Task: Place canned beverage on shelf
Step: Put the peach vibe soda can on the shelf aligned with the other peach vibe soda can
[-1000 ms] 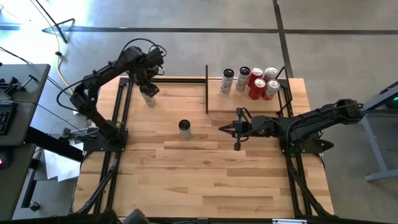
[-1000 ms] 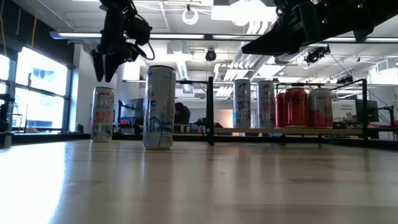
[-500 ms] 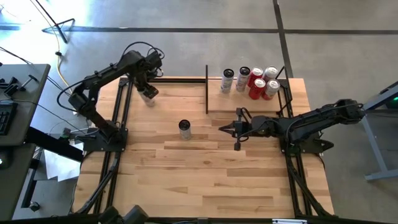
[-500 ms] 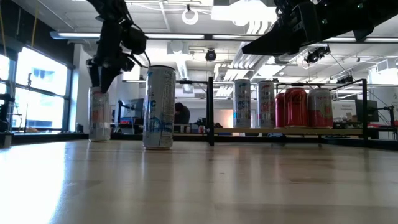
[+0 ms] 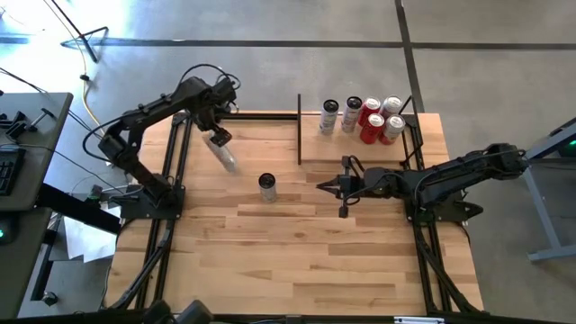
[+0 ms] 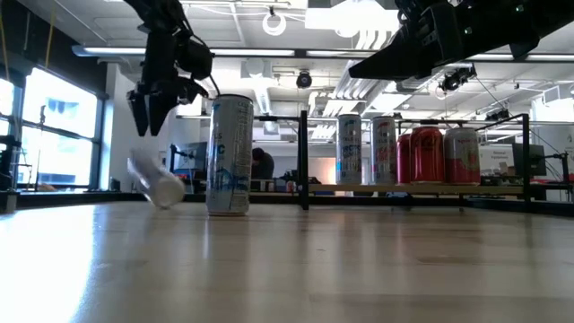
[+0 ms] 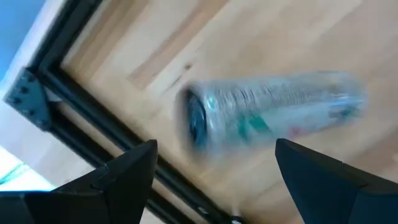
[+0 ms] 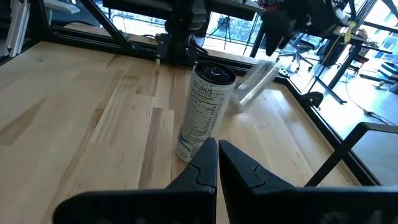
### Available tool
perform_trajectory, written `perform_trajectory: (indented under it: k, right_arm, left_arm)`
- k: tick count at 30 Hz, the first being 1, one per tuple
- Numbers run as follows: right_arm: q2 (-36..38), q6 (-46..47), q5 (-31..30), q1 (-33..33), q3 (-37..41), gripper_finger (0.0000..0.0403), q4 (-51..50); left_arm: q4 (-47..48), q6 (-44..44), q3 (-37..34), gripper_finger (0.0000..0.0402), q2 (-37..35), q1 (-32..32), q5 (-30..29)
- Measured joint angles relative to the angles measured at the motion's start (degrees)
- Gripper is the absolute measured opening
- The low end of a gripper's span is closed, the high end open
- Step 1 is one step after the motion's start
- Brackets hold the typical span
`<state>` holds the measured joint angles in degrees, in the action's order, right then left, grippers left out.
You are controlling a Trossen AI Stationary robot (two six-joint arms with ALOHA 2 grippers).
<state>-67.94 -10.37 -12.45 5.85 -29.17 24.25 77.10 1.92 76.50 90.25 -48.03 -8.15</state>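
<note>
A slim silver can (image 5: 225,155) is tipped over on the table's far left, blurred and clear of my left gripper (image 5: 214,115). In the low view the open gripper (image 6: 148,115) stands above the tilted can (image 6: 158,187). The left wrist view shows the can (image 7: 273,115) between and beyond the open fingers. A second silver can (image 5: 267,186) stands upright mid-table. My right gripper (image 5: 326,186) is shut and empty to that can's right. The pale wood shelf (image 5: 360,155) sits at the far right.
Several silver and red cans (image 5: 371,119) stand at the far side of the shelf, whose near part is bare. A black upright post (image 5: 299,130) marks the shelf's left edge. Black frame rails (image 5: 175,153) run along the table's left side.
My left gripper went down over the top of the far-left can. The can, which stood upright, has tipped over toward the table's middle and near side and now lies tilted below the gripper. The right arm and the mid-table can kept still.
</note>
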Motion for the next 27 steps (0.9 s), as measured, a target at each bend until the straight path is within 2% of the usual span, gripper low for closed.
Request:
perform_trajectory:
  k: [11, 14, 19, 23, 27]
  right_arm:
    - [0.0, 0.0, 0.0, 0.0, 0.0, 0.0, 0.0]
    - [0.0, 0.0, 0.0, 0.0, 0.0, 0.0, 0.0]
    - [0.0, 0.0, 0.0, 0.0, 0.0, 0.0, -1.3]
    - [0.0, 0.1, 0.0, 0.0, 0.0, 0.0, -1.3]
    - [0.0, 1.1, 0.0, 0.0, 0.0, 0.0, -0.8]
  left_arm:
    - [0.1, -2.0, 0.1, 0.0317, -1.9, 2.2, -0.1]
    - [-2.9, -3.5, -1.0, 0.0314, -3.0, 4.2, 0.4]
    - [-9.1, -4.8, -8.1, 0.0282, -7.9, 8.3, 1.4]
    - [-15.4, -8.2, -16.1, 0.0241, -14.5, 12.8, 5.0]
    - [-23.1, -13.5, -23.8, 0.0195, -22.2, 18.4, 5.1]
